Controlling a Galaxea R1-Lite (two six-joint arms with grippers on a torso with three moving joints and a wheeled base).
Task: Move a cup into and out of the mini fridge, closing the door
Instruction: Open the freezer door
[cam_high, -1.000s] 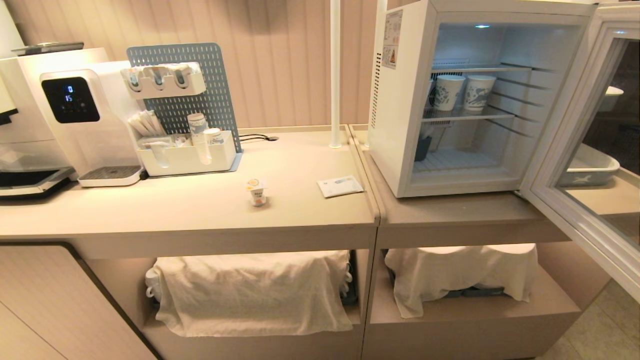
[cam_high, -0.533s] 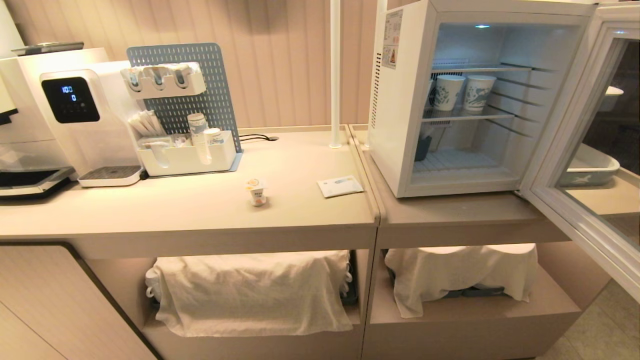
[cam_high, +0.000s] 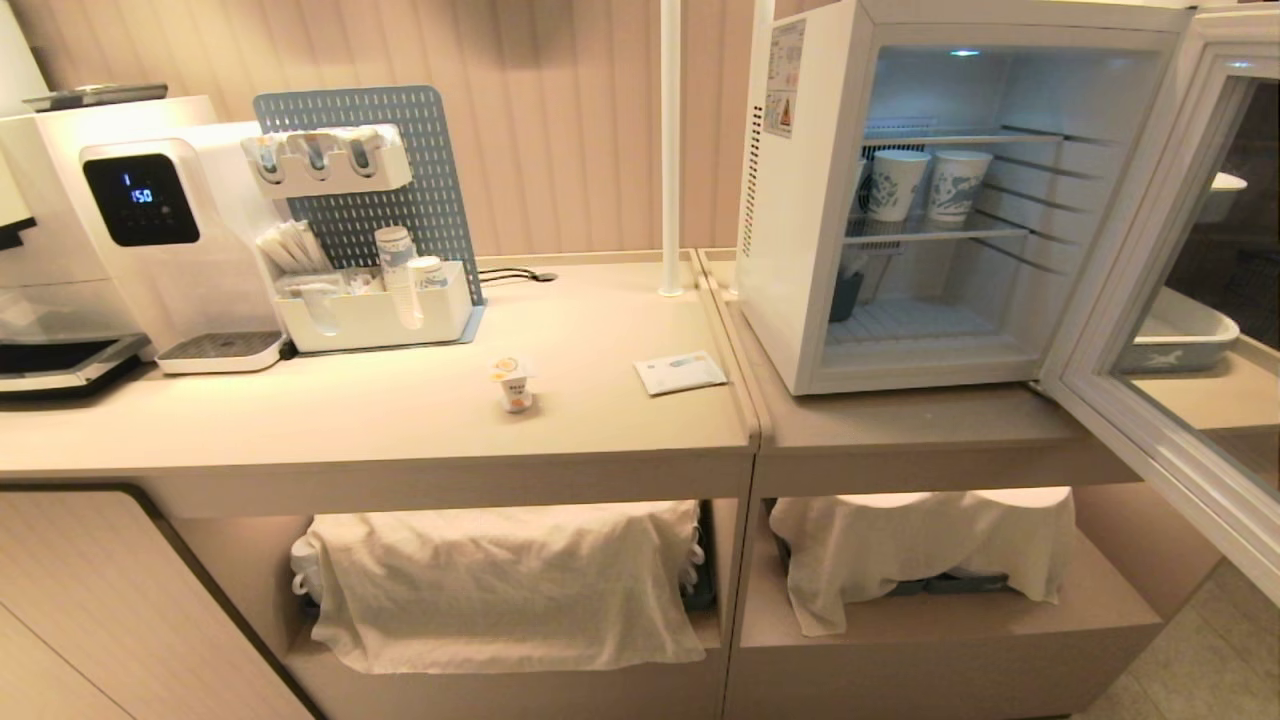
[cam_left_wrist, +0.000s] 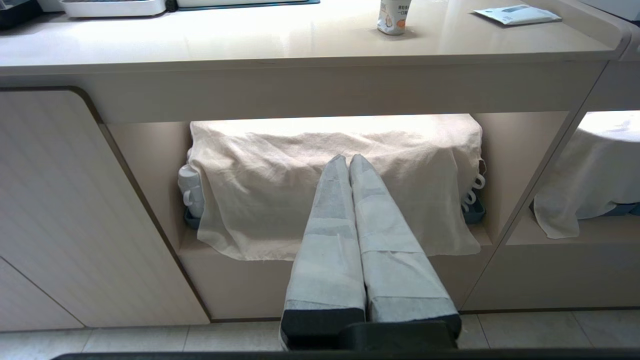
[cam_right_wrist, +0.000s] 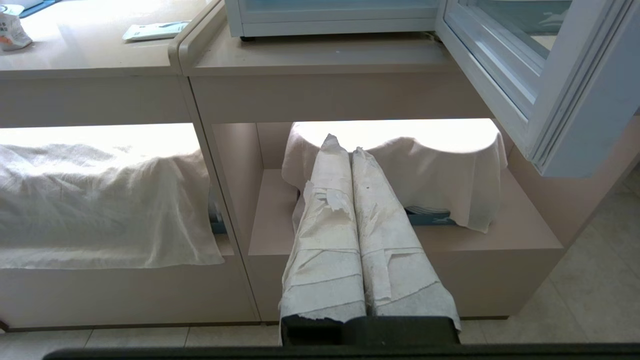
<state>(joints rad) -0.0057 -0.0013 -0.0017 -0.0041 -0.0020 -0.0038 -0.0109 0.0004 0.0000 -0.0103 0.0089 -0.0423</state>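
Standing at the far left of the counter (cam_high: 300, 420) is a white drinks machine (cam_high: 150, 230) with a lit dark screen, and just beside it a blue pegboard rack (cam_high: 365, 200) holds a white tray of stacked cups and packets. Further right, the cup (cam_high: 514, 383) sits upright on the open counter, well apart from the mini fridge (cam_high: 800, 250), with a flat white packet (cam_high: 680, 372) lying between them. The fridge stands on the next counter section, lit inside, with two printed paper cups (cam_high: 928, 183) on its middle wire shelf. Its door (cam_high: 1150, 330) hangs wide open at the far right. Under the counters, white cloths (cam_high: 500, 580) drape over what is stored on the lower shelves.

Neither arm shows from the head. The left gripper (cam_left_wrist: 348, 159) hangs low before the left lower shelf, its wrapped fingers pressed together and holding nothing. The right gripper (cam_right_wrist: 344, 142) hangs likewise before the right lower shelf, fingers together and empty, under the open door.
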